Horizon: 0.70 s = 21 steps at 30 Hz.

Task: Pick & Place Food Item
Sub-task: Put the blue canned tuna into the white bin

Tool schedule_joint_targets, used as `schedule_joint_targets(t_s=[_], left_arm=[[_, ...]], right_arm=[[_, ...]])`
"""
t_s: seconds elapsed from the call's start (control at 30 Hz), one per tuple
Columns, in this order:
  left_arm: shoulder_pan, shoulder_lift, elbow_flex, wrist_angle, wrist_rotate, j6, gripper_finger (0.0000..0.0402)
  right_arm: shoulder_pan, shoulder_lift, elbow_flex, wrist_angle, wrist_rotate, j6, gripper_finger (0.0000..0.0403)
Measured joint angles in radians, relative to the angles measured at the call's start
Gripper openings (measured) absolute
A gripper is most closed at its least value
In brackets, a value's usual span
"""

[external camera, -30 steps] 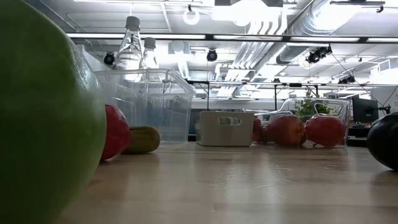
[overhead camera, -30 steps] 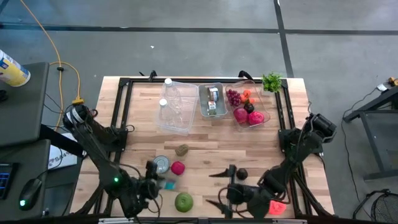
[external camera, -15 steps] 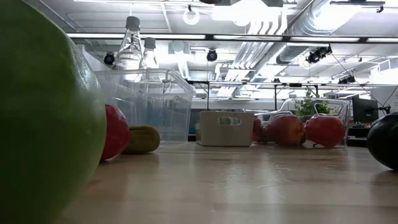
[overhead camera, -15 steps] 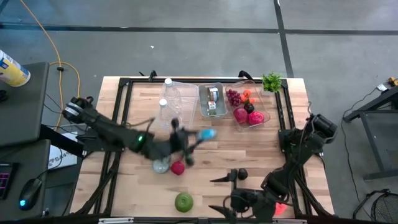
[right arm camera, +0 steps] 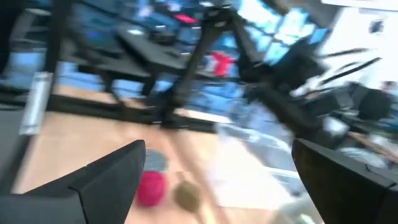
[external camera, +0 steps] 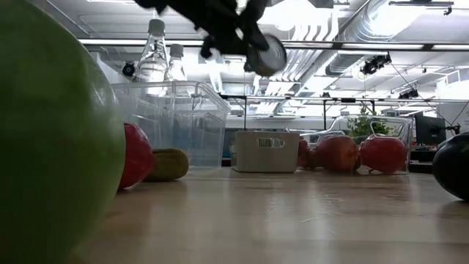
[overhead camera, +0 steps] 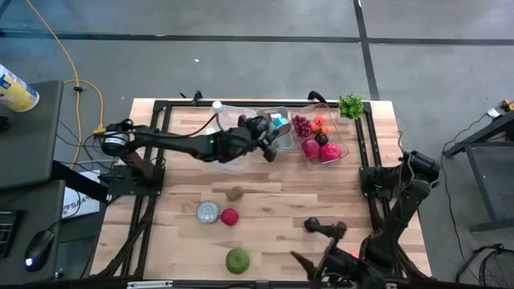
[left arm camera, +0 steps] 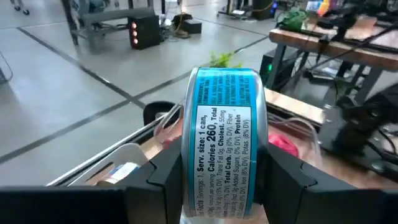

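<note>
Wooden table [overhead camera: 265, 201] under both arms. Left gripper [overhead camera: 269, 128] clamped on blue-labelled can [left arm camera: 224, 143], aloft over middle bin [overhead camera: 273, 143]; rigid, smooth, likely slippery, best pinched across flat ends. Right gripper [overhead camera: 321, 245] spread wide, empty, near front edge.

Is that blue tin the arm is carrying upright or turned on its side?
On its side. The left gripper clamps the blue can by its flat ends, label band facing the wrist camera, above the bins.

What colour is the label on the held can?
Bright blue, on the can; clearest in the left wrist view.
</note>
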Motion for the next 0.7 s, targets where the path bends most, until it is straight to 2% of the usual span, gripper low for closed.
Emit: schedule_joint_targets(t_s=[0.1, 0.4, 0.7], left_arm=[[0.045, 0.058, 0.0, 0.031, 0.008, 0.022, 0.0147], [0.177, 0.13, 0.001, 0.045, 0.079, 0.007, 0.0147], [0.197, 0.147, 0.0, -0.002, 0.094, 0.047, 0.0147]], right_arm=[[0.028, 0.0, 0.0, -0.014, 0.093, 0.004, 0.0394], [0.063, 0.0, 0.0, -0.015, 0.095, -0.025, 0.0394], [0.063, -0.001, 0.0, -0.032, 0.096, -0.024, 0.0394]])
